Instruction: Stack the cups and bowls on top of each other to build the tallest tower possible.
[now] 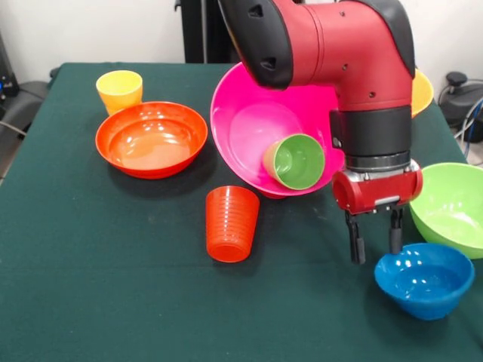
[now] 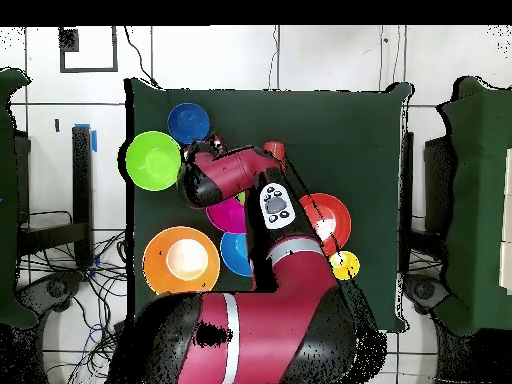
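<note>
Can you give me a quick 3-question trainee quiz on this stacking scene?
1. True or false: the light green cup lies on its side inside the large pink bowl.
2. In the front view, what sits just below and to the right of the gripper?
A. the yellow cup
B. the blue bowl
C. the red-orange bowl
3. Fill in: the ribbed orange-red cup lies on the green cloth ____ of any bowl.

Key
1. True; the pink bowl itself is tilted.
2. B. The gripper is open and holds nothing.
3. Clear; it lies alone in front of the pink bowl.
</note>
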Controlling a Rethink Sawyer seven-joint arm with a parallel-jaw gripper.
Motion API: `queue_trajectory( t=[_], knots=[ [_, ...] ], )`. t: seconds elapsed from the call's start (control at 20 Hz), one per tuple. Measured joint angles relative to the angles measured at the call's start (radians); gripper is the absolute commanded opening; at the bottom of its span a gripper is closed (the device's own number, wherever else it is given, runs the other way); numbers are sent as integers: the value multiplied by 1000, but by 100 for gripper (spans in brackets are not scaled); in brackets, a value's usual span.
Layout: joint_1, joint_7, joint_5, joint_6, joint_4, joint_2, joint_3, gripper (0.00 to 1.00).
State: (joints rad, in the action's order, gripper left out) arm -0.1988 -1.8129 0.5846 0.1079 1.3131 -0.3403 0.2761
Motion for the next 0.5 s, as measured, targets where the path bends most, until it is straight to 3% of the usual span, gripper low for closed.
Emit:
queue_trajectory(
  t=[0.5],
  knots=[
    [-18, 0, -59, 0, 41, -85, 4, 100]
  ],
)
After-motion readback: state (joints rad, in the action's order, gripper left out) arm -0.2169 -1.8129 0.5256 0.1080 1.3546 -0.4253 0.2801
